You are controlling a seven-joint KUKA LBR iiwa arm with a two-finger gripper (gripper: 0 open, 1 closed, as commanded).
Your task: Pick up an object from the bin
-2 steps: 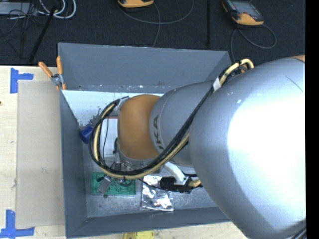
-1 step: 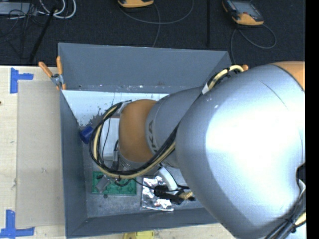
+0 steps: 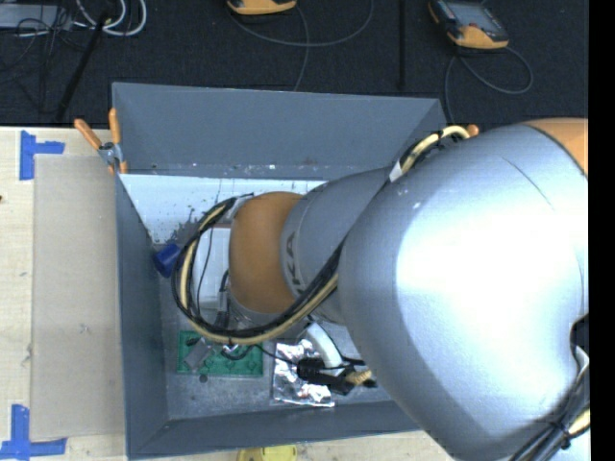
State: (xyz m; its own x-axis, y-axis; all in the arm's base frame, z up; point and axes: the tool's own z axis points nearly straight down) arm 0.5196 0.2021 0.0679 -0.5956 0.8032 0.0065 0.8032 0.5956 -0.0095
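Standing here, I can't make out any lettering, number or brand on the green board (image 3: 231,361) on the bin (image 3: 144,373) floor or the crinkled silver packet (image 3: 300,384) beside it, but there's dark lettering on the arm's grey casing (image 3: 461,286).

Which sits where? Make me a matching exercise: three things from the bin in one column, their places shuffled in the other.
Things
1. blue piece
2. green board
3. foil wrapper

Places
A. lowest in view, farthest right
B. by the left wall, highest in view
C. between the other two

Pairs: 1-B, 2-C, 3-A
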